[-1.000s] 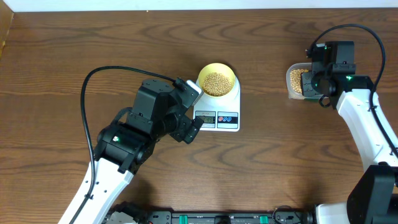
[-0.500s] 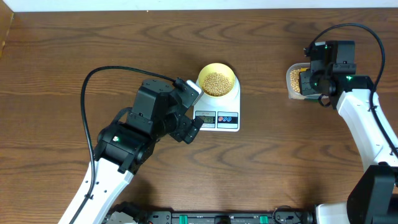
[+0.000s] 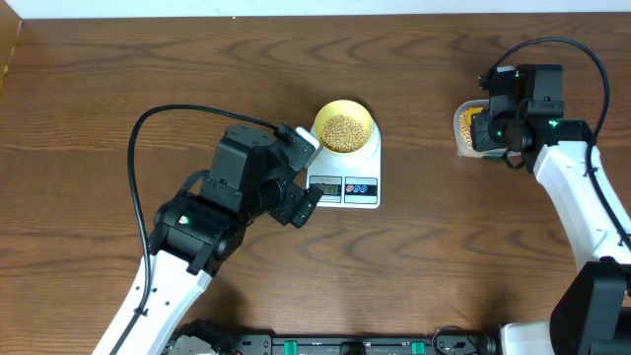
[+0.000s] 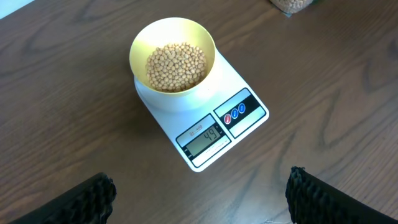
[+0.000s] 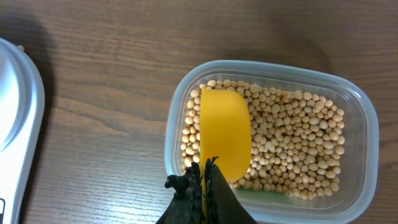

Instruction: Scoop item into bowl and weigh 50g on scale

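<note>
We see the small yellow bowl (image 4: 142,42) sitting on the back part of the white scale (image 4: 239,71). The bowl holds a heap of little tan beans (image 4: 176,65). The scale's display (image 4: 205,135) reads what looks like 49. Our left claw (image 4: 200,198) hangs over the bench (image 3: 118,89) just beside the scale. Its two fingers are spread wide and hold nothing. Well apart, on the right, a clear tub (image 5: 364,118) has many more beans in it. Our right claw (image 5: 204,186) is clenched on the yellow scoop (image 5: 224,130) — the scoop is over the tub's beans, toward their left side.
</note>
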